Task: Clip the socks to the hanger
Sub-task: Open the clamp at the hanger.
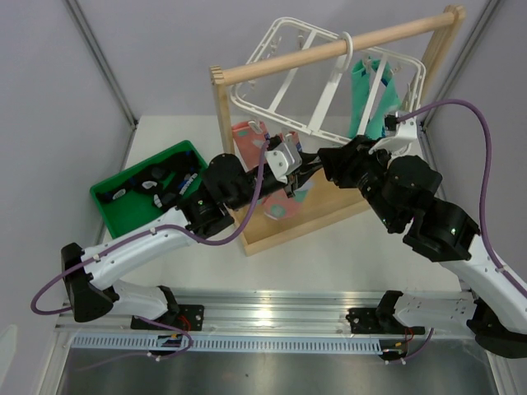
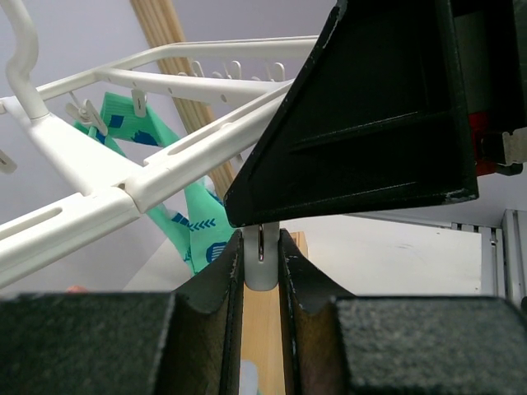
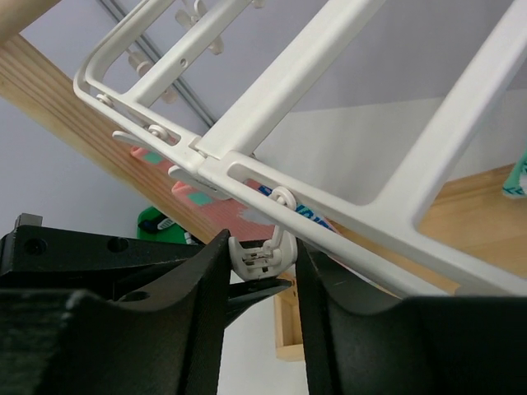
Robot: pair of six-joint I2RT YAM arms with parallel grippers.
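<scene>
White plastic grid hanger (image 1: 328,89), tilted at upper centre, carries a salmon-pink spotted sock (image 1: 245,138); left gripper (image 2: 262,247) and right gripper (image 3: 262,251) clench the same white clip (image 2: 262,276).

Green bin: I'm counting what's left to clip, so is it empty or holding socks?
Holding socks: black socks with white marks lie inside the green bin. How many there are, I cannot tell.

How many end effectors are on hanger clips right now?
2. Left end effector grips a clip; right end effector grips the same clip hanging from the hanger edge bar.
</scene>
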